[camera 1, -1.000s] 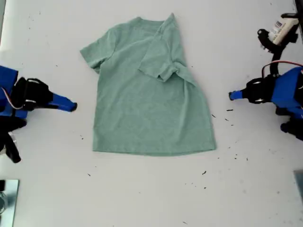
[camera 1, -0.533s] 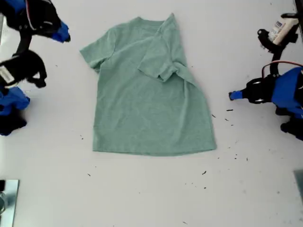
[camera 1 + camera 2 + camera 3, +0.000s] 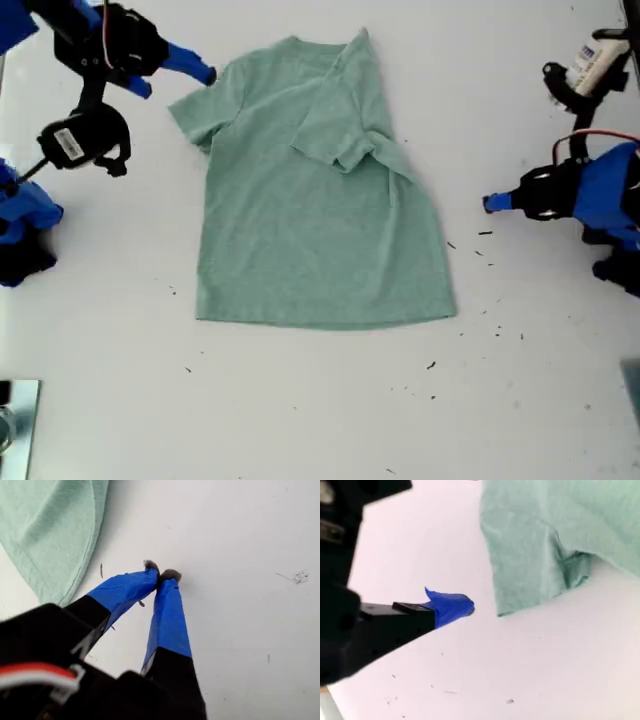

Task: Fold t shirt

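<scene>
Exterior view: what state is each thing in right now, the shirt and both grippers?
t shirt: flat on the table, sleeve at the exterior view's right folded in over the chest, other sleeve spread, not gripped.
my first gripper: shut, empty, off the cloth.
my second gripper: near the spread sleeve, holding nothing; open.

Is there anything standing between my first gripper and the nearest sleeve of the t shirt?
Nothing visible stands in the way. My first gripper, jaws shut, hangs just beside the t shirt. Only bare white table with a few dark specks lies between them.
</scene>
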### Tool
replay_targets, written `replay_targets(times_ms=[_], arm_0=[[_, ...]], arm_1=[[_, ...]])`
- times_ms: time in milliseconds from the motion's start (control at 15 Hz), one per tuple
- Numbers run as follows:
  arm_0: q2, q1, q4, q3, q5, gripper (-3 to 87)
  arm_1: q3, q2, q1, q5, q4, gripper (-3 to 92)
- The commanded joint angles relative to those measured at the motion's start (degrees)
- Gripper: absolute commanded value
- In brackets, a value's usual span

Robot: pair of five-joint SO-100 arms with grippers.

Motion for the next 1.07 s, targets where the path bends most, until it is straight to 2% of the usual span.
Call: replay_targets(times_ms=[0,267,333,467,533,667,867,1000], arm_0=[[-2.64,-2.72,-8.35,6.42,0.18,36.1],[-17.23,-3.52,-19.34,9.32,0.53,32.2],[-21.18,-2.72,-20.39,8.44,0.70,25.4],[-22.24,0.09,-20.13,6.68,0.97,5.0],[-19.86,0.53,-19.69,6.24,1.49,2.4],[-8.09,1.14,-17.31,5.01,1.85,-0.3],[1.93,2.81,-12.39,-6.68,5.01,-0.3],[3.52,5.62,-15.73,-9.93,5.71,-0.3]], arm_1=[[2.64,0.97,-0.79,0.44,-0.35,2.4],[2.64,0.97,-1.41,0.62,-0.35,2.4],[2.64,0.97,-1.49,0.70,-0.35,2.4],[2.64,1.05,-1.58,0.97,-0.26,2.4],[2.64,1.05,-1.58,0.88,-0.26,2.4],[2.64,1.05,-1.67,0.97,-0.26,2.4],[2.64,1.05,-1.67,1.05,-0.26,2.4],[2.64,1.05,-1.67,1.14,-0.18,2.4]])
